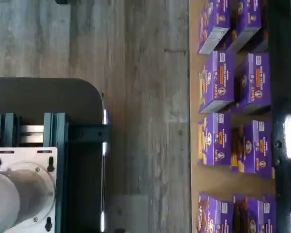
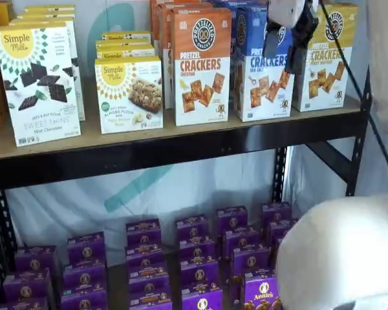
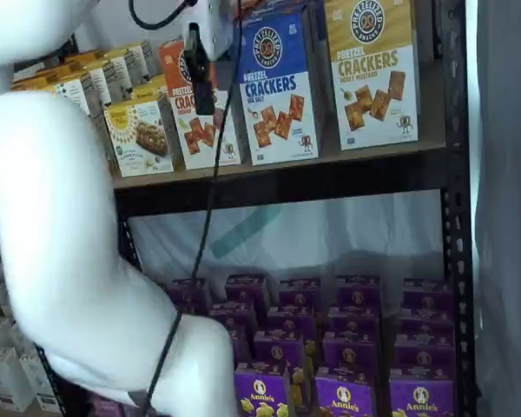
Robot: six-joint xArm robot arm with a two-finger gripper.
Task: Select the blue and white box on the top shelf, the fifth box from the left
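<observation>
Upper right of a shelf view, the blue and white box stands on the top shelf between an orange cracker box and a yellow one; the gripper hangs before it, fingers apart. Purple boxes crowd the lower shelf

White arm rises in a broad bend to the white gripper body. Gripper hangs fingers-down, two black fingers with a plain gap between them; nothing lies between the jaws. A cable trails below.
</observation>
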